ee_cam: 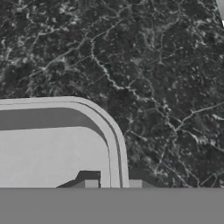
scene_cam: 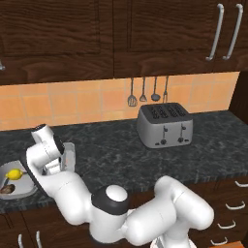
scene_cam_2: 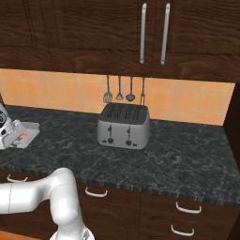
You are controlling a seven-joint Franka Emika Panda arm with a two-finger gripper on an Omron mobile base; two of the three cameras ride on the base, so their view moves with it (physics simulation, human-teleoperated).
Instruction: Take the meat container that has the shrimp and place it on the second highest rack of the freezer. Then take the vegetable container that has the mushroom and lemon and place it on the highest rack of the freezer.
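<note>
Fingertips (ee_cam: 90,184) of the gripper (ee_cam: 113,184) stand close together at the bottom of the hand view, one just inside and one just outside the raised rim of the meat container (ee_cam: 87,107), so the narrow jaws look pinched on that rim near a rounded corner. The tray's pale floor is bare in the part seen from the hand. From the left base camera this tray (scene_cam: 70,154) lies flat on the dark speckled counter (scene_cam: 121,155), partly hidden behind the arm's wrist; from the right base camera it (scene_cam_2: 28,133) shows a faint reddish patch, too small to identify. Just beside it sits the vegetable container (scene_cam: 24,193), holding the lemon (scene_cam: 14,174) and the mushroom (scene_cam: 7,189). Well apart along the counter stands a grey toaster (scene_cam: 164,126), beneath hanging utensils (scene_cam: 143,92) and dark wooden cabinets (scene_cam: 160,34).
</note>
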